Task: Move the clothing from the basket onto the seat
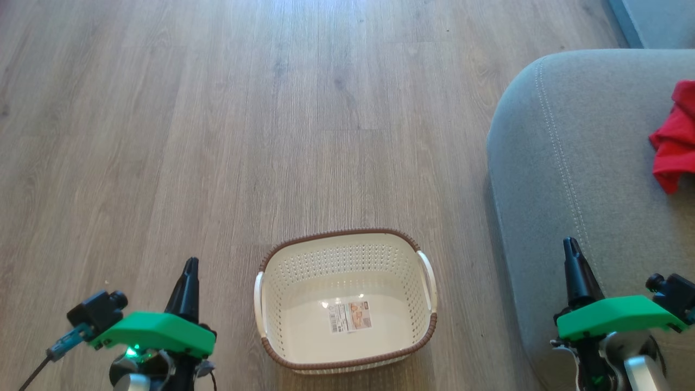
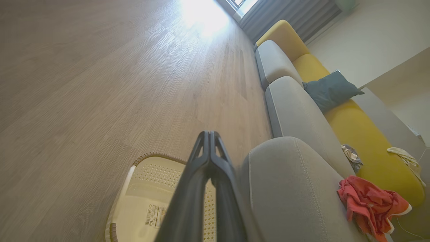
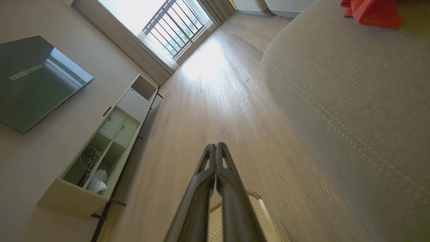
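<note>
Your two tools sit nearest, low at either side. The left tool [image 1: 190, 264] hangs over the wooden floor [image 1: 217, 108] just left of the basket [image 1: 336, 233], and the right tool [image 1: 570, 245] hangs over the near edge of the seat [image 1: 570, 141]. Both are closed, fingers pressed tip to tip with nothing between them.

Largest is the seat, a grey cushion with a rounded corner and pale stitching along the right. The basket stands on the floor near you, between the tools and just left of the seat. Its bottom is bare except for a stuck-on label [image 1: 351, 317].

The clothing [image 1: 675, 136] lies on the seat at the far right, a crumpled red heap cut by the frame edge. The left wrist view shows a white band along its rim. You cannot tell whether the heap is one garment or two.

With the basket bare and the red cloth on the cushion, the move looks complete. If you must shift the heap, expect it to be light, limp and unbreakable; it will probably sag and trail rather than keep its shape. Pinch a raised fold at the top, deep enough to catch several layers. A flat edge against the upholstery would likely slip free.
</note>
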Available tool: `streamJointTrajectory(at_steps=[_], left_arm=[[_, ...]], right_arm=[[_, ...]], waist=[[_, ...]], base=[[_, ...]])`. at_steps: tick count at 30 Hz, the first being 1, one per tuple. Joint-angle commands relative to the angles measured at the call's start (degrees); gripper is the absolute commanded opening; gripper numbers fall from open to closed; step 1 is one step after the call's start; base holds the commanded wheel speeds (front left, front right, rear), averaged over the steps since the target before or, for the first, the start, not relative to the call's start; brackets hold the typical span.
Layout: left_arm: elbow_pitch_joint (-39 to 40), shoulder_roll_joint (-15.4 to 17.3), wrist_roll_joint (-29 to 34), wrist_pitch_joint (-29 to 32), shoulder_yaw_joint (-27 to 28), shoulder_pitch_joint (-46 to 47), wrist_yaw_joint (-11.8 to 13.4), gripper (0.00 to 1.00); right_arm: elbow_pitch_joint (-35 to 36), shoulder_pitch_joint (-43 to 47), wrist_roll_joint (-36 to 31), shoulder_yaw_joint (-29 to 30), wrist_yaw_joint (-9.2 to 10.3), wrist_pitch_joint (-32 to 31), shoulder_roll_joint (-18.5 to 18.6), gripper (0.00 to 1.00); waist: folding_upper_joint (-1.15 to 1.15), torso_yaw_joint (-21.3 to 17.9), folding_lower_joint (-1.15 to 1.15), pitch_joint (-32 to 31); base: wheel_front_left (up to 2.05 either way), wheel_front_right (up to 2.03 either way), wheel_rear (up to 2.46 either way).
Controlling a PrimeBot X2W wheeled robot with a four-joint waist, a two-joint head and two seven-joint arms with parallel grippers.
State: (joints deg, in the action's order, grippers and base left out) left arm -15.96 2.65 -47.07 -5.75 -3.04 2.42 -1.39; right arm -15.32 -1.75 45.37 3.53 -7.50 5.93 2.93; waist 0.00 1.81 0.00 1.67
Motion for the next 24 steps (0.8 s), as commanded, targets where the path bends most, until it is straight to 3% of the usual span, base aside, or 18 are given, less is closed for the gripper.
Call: streamJointTrajectory(at_steps=[1,24], left_arm=[[1.8,0.1,-1.4,0.4,1.7,2.9,-0.4,0.0],[1.8,0.2,-16.3,4.4,4.4,3.2,-2.4,0.0]], right_arm=[[1.7,-2.8,1.6,-0.1,0.0,-0.4,0.2,0.0],[1.5,-3.4,17.1,0.9,0.01,-4.4,0.2,0.0]], waist=[[0.0,0.0,0.0,0.0],[0.0,-0.6,0.0,-0.5]], base=[[0.0,0.0,0.0],[0.0,0.0,0.0]])
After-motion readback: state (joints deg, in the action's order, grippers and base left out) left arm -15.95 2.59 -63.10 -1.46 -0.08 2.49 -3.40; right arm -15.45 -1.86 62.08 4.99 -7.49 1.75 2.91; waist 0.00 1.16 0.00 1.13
